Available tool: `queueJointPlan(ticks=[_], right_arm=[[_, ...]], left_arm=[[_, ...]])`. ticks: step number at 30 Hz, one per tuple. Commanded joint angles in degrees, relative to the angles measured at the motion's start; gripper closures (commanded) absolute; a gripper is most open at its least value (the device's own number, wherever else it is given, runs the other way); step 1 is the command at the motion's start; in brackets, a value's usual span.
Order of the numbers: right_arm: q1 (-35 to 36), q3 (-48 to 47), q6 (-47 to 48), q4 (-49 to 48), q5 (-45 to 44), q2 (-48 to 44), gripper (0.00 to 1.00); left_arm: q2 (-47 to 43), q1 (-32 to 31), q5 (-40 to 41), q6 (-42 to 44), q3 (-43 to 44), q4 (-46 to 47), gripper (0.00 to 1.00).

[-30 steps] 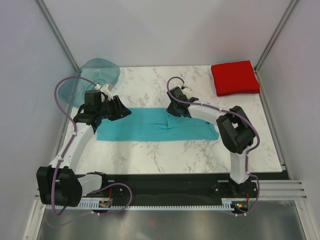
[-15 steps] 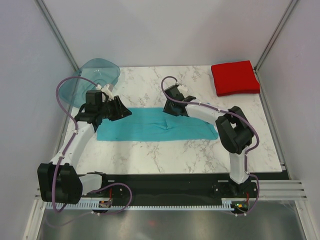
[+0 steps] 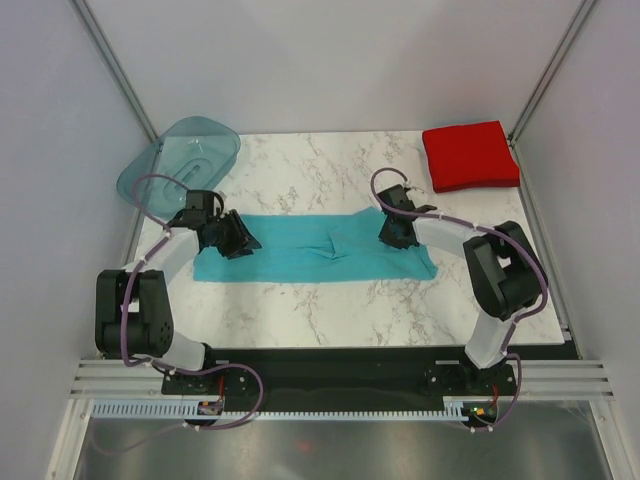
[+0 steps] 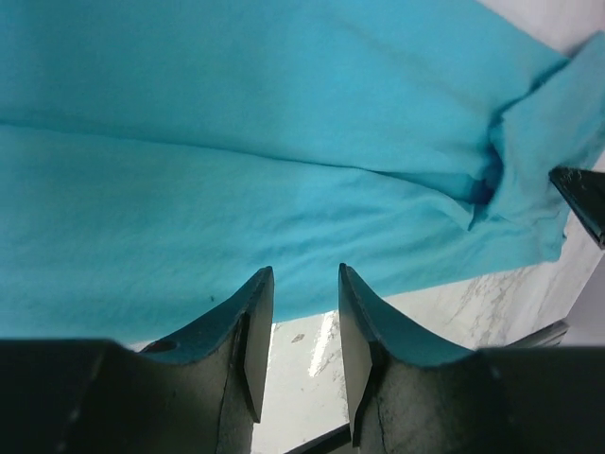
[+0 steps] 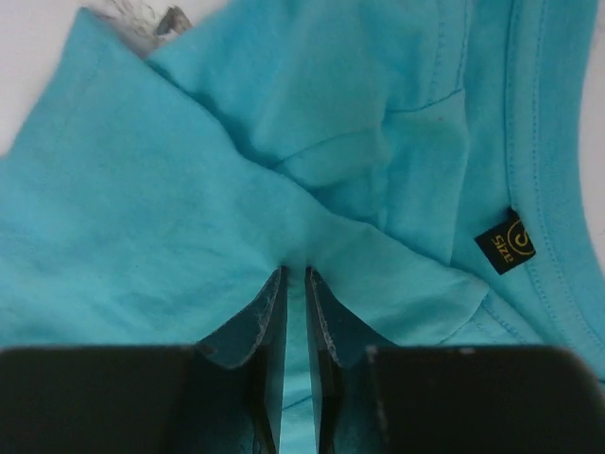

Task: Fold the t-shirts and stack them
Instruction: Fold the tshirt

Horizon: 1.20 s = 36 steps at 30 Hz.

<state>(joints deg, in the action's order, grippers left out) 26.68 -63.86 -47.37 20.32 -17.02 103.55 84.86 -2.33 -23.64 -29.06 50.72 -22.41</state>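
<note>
The turquoise t-shirt (image 3: 300,252) lies folded into a long strip across the middle of the table. My left gripper (image 3: 236,238) is low over its left end. In the left wrist view the left gripper (image 4: 304,276) is open and empty, its tips at the shirt's (image 4: 284,123) near edge. My right gripper (image 3: 394,232) is at the strip's right end. In the right wrist view the right gripper (image 5: 295,272) is shut on a pinch of the turquoise cloth (image 5: 142,189), near the black size tag (image 5: 506,242). The red t-shirt (image 3: 470,155) lies as a folded square at the far right corner.
A translucent teal plastic tray (image 3: 180,155) sits at the far left corner, partly over the table edge. Bare marble table (image 3: 320,310) shows in front of the shirt. Enclosure walls and frame posts stand close on both sides.
My right gripper has moved from the shirt's middle to its right end and is now shut on cloth. My left arm has dropped lower, its gripper staying over the left end.
</note>
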Motion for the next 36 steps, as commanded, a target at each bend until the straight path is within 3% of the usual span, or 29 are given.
queueJointPlan(ticks=[1,12,20,25,31,36], right_arm=[[-0.8,3.4,2.9,-1.7,-1.5,-3.0,0.79],[-6.3,9.7,7.1,-6.1,-1.6,-5.0,0.8],[-6.2,8.1,6.9,-5.0,-2.7,-7.5,0.79],[-6.3,5.9,1.1,-4.1,-2.7,-6.8,0.75],[-4.6,3.0,-1.0,-5.3,0.8,-6.2,0.76],[-4.6,1.6,-3.9,-5.2,0.9,-4.2,0.76]], left_arm=[[0.4,0.8,7.0,-7.9,-2.5,0.1,0.59],[0.7,3.9,20.2,-18.8,-10.5,-2.3,0.61],[-13.2,3.9,23.5,-24.0,-10.2,-6.1,0.59],[-18.0,3.9,22.7,-19.4,-4.1,-6.4,0.59],[-13.9,4.4,20.3,-15.2,-0.9,-6.3,0.58],[-8.2,8.0,18.8,-19.8,-0.5,-6.3,0.62]])
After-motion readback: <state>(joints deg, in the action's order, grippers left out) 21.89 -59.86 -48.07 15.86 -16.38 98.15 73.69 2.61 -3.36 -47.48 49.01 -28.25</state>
